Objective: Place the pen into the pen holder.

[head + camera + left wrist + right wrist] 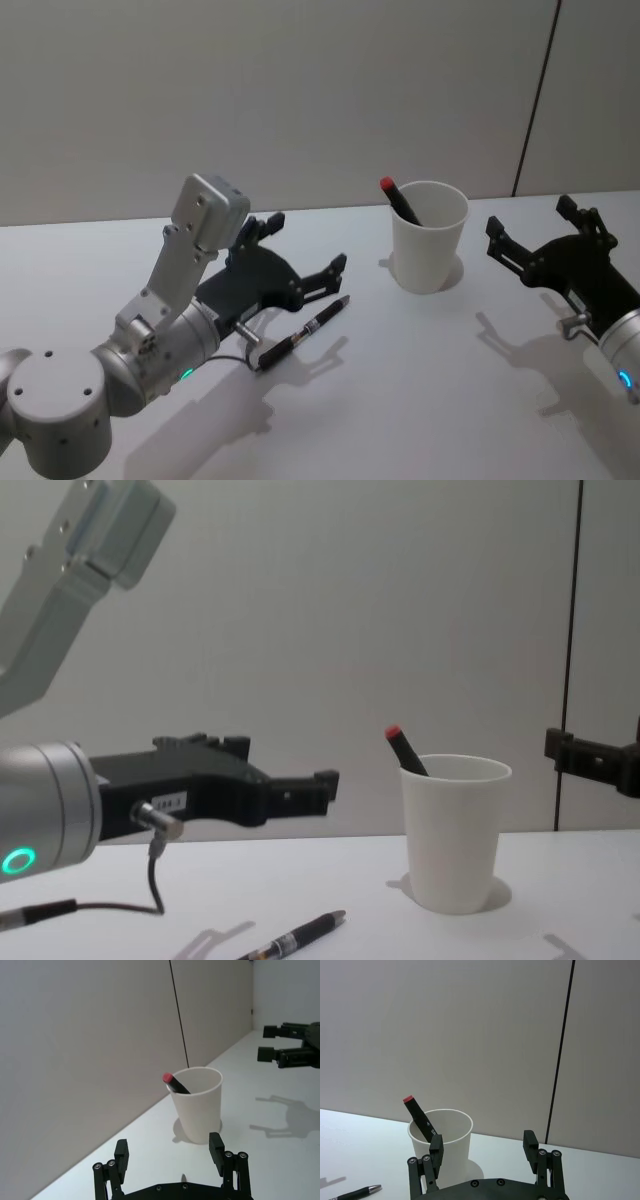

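Pen (300, 334) flat on table (420, 400) just below my left gripper (308, 242), jaws spread, empty. Cup (430, 250) ahead of it; right gripper (531, 217) parked beyond, also spread. Worry: thin pen rolling away when pinched.

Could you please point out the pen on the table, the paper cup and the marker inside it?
pen (302, 332), head view, middle of its barrel.
paper cup (428, 255), head view, outer wall.
marker (402, 203), head view, black shaft above the rim.
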You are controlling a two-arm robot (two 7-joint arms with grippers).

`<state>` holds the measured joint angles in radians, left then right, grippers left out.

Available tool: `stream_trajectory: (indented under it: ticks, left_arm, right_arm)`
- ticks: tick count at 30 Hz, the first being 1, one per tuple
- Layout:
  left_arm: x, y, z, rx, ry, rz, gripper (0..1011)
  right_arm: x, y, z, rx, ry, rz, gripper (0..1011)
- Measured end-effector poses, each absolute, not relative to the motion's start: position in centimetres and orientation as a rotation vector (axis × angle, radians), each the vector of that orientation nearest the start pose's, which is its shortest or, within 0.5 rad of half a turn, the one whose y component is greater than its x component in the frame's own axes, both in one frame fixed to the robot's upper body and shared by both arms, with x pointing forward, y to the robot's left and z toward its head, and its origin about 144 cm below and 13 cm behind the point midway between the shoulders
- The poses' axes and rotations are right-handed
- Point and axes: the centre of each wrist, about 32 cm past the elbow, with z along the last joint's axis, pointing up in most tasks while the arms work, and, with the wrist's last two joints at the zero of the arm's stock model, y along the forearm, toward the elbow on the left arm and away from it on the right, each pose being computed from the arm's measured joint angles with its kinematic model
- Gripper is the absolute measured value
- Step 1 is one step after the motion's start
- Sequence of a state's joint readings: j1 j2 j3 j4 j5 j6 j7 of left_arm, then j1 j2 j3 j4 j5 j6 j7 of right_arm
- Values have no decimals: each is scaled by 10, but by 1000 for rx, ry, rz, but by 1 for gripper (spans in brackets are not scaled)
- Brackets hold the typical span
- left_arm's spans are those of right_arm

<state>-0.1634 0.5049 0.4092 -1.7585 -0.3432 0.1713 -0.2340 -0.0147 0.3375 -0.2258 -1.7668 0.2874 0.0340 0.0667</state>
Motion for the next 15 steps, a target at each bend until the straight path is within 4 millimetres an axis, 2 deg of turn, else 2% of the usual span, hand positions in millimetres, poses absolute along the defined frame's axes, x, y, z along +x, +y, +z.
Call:
stream_trajectory:
  ticks: [15]
  left_arm:
    - [469, 240, 1223, 294, 2, 845, 1001]
  right_arm:
    - [443, -237, 1189, 26, -75, -1230, 1001]
